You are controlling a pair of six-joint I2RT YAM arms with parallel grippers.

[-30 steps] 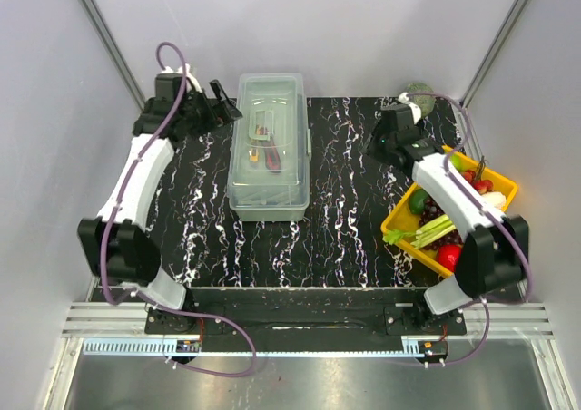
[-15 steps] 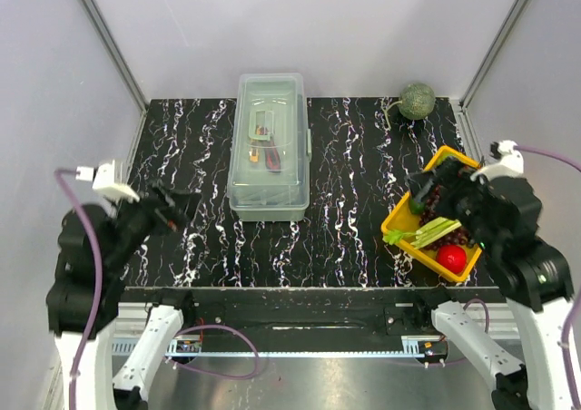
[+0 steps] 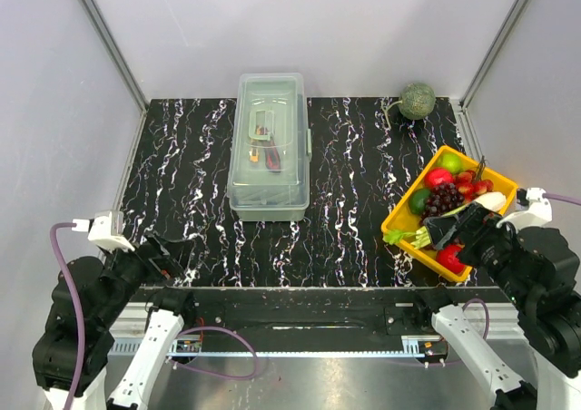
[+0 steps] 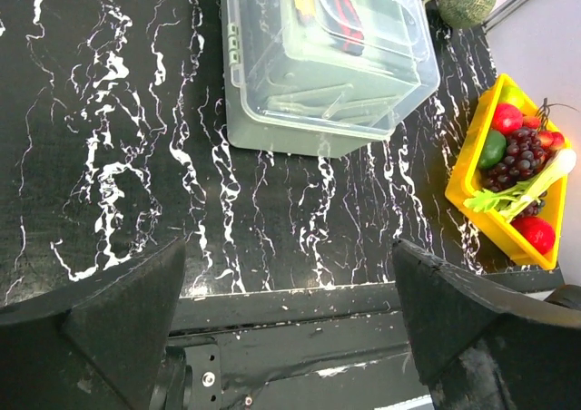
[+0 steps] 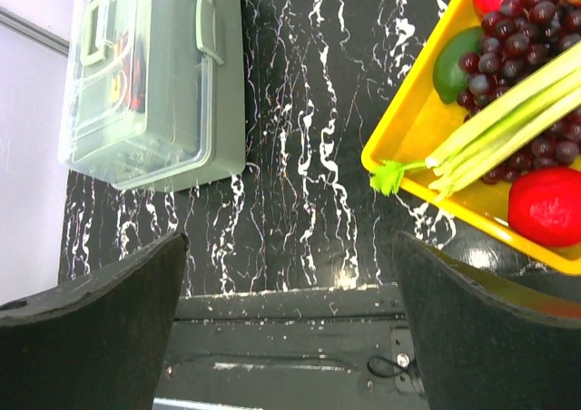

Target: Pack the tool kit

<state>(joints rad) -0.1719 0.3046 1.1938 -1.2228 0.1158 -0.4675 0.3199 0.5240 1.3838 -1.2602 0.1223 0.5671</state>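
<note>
The tool kit [image 3: 269, 147] is a pale grey-green box standing at the back middle of the black marbled table, its clear lid down. Red and yellow tools show faintly through the lid [image 4: 327, 61]. In the right wrist view the box [image 5: 150, 83] lies at the upper left, with its latch facing the fruit tray. My left gripper [image 3: 168, 251] hangs open over the near left edge, far from the box, with nothing between its fingers [image 4: 91, 328]. My right gripper [image 3: 449, 233] hangs open over the near right side beside the fruit tray, also holding nothing.
A yellow tray [image 3: 404, 212] of grapes, celery, apples and other fruit sits at the right, partly under my right arm. A green melon [image 3: 418, 100] rests in the back right corner. The black mounting rail [image 4: 300, 306] runs along the near edge. Grey walls enclose the table.
Both arms have pulled back from the far side of the table to the near edge and risen. The right gripper has opened wider. The box has not moved.
</note>
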